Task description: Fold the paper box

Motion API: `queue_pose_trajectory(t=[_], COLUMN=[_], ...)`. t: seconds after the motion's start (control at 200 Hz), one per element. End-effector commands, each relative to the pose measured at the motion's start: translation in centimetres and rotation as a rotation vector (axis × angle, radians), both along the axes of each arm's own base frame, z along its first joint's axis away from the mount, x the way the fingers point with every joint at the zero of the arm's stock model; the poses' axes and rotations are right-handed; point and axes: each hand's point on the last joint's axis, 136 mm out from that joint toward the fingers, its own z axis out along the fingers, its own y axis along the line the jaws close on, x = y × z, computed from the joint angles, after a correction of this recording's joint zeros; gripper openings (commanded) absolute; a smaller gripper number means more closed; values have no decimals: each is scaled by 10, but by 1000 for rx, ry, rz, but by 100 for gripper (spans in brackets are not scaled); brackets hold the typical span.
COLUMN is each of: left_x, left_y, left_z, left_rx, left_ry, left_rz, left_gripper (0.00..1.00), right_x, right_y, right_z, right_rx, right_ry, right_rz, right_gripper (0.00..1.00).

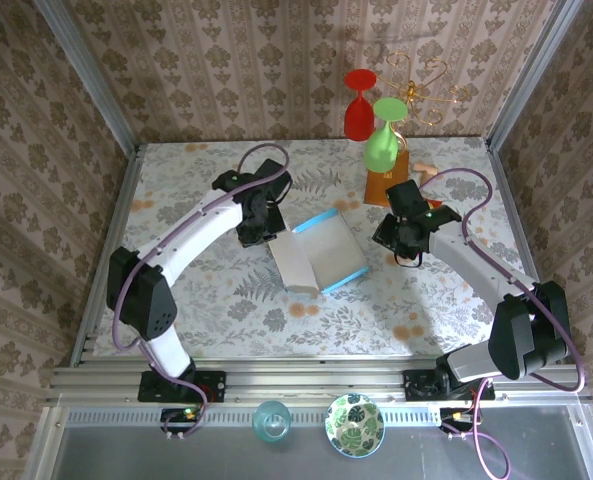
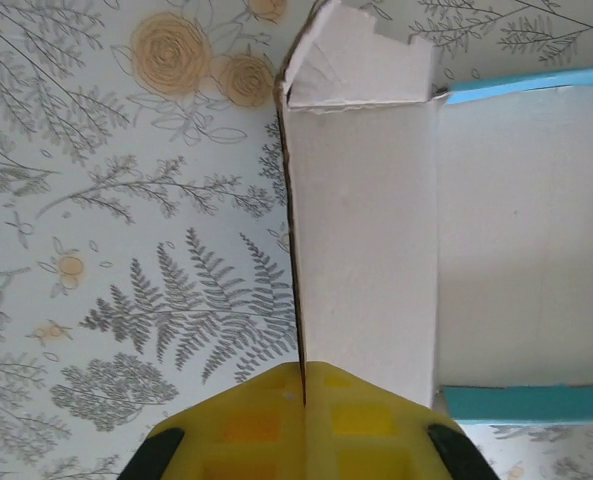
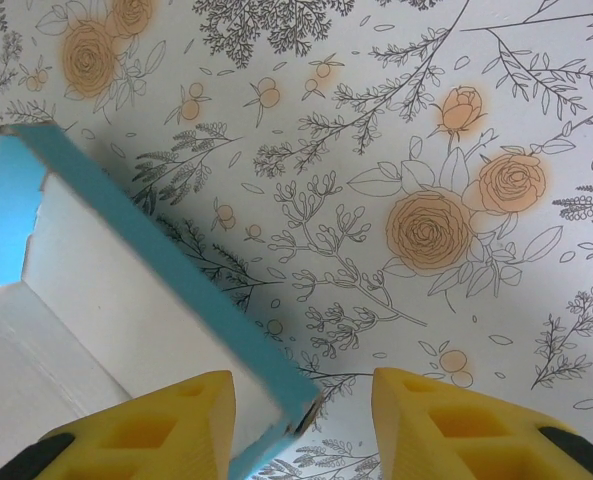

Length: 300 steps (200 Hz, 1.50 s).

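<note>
Your paper box of thin cardboard, sky-blue outside and white inside, lies near the middle of the pale flower-printed tablecloth, half formed: a shallow white floor with blue walls along its far and near sides and a white flap standing off its left side. Your left gripper has its yellow fingers pressed together on that flap's outer edge. In the left wrist view you see the cardboard edge as a thin dark line running straight down between them, and the flap rises ragged at its far end while the rest of the box is cut off at the right border. From above, the left gripper sits at the box's left side, its fingertips hidden under the wrist. Your right gripper stands with jaws apart and the corner of a blue wall between them. The wall is close against one finger and clear of the other, though whether it touches is hard to make out, since the frame cuts off both box and fingers. In the overhead view the right gripper hangs just beside the box's right side. Further back stand a brown-orange upright block, a green plastic goblet and a red plastic goblet.
</note>
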Motion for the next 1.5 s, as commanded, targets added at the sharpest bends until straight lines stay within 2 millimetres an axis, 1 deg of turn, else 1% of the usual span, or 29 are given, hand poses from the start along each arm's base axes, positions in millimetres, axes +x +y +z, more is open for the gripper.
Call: queue_pose_trajectory(t=[0.0,0.095,0.215,0.29,0.345,0.43,0.53,0.625,0.72,0.8,0.84,0.905,0.995,1.03,1.06,1.195,1.24,1.285,1.36,1.38,1.425,1.445,1.465,1.475,1.495], left_x=[13,27,47,58,65,74,83,92,98,92,88,85,81,81,80,71,69,67,63,61,61,60,60,59,59], left_y=[14,16,15,14,9,0,-17,-31,-43,-59,-65,-69,-75,-77,-78,-92,-95,-97,-98,-99,-98,-98,-98,-98,-98], left_z=[17,31,48,56,63,66,65,64,63,60,60,64,68,66,63,46,42,44,46,47,48,48,48,48,48], left_rx=[109,186,310,415,482,591,649,670,680,641,630,635,649,673,687,732,746,742,727,723,719,717,716,714,715], left_ry=[-59,-111,-150,-174,-203,-251,-309,-348,-390,-442,-479,-545,-616,-626,-625,-647,-661,-678,-701,-705,-706,-707,-707,-708,-707], left_rz=[-59,-151,-328,-465,-576,-743,-915,-1051,-1180,-1350,-1428,-1501,-1577,-1590,-1609,-1682,-1687,-1684,-1681,-1686,-1691,-1696,-1699,-1702,-1706], left_gripper=[0,0,0,0,0,0,0,0,0,0,0,0,0,0,0,0,0,0,0,0,0,0,0,0,0], right_x=[2,5,12,19,25,36,42,44,46,51,52,54,55,56,53,54,57,60,65,70,76,79,77,79,77], right_y=[4,7,14,26,37,49,63,66,69,76,76,73,62,57,53,55,58,59,58,59,60,63,64,64,63], right_z=[8,14,26,35,42,53,64,63,67,78,81,83,79,77,71,64,62,60,61,66,72,76,75,78,75], right_rx=[22,34,70,122,163,203,251,270,296,323,325,342,355,366,377,475,506,514,483,479,436,418,396,384,355], right_ry=[-31,-42,-68,-103,-139,-205,-260,-230,-203,-230,-238,-238,-187,-160,-111,-15,-5,-7,-43,-86,-168,-221,-253,-281,-308], right_rz=[-4,2,14,49,95,162,229,224,192,204,207,196,137,97,59,-71,-100,-109,-67,-37,65,130,186,211,254], right_gripper=[41,41,41,41,41,41,41,41,39,39,39,40,39,39,39,39,39,39,39,39,39,39,40,40,40])
